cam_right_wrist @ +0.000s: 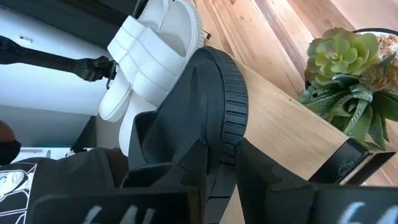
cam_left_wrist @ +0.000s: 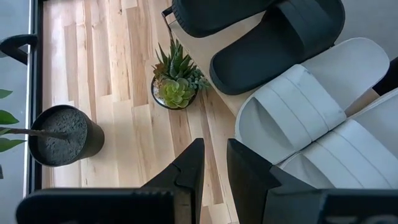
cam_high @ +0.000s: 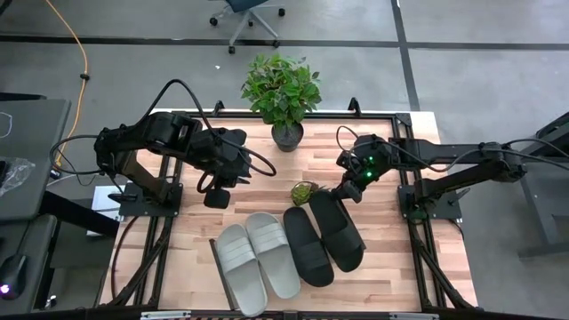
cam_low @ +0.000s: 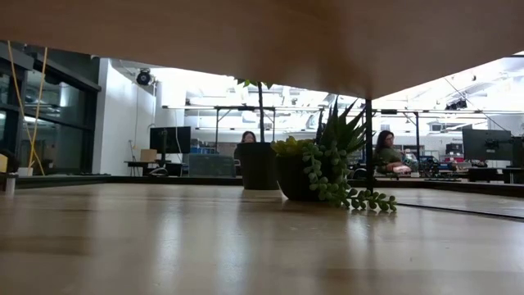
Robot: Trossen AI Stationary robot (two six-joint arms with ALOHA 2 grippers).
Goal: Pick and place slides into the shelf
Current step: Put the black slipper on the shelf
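Gripping a black slide's [cam_right_wrist: 211,106] heel, the right hand [cam_right_wrist: 217,168] appears both close-up and in the high view.
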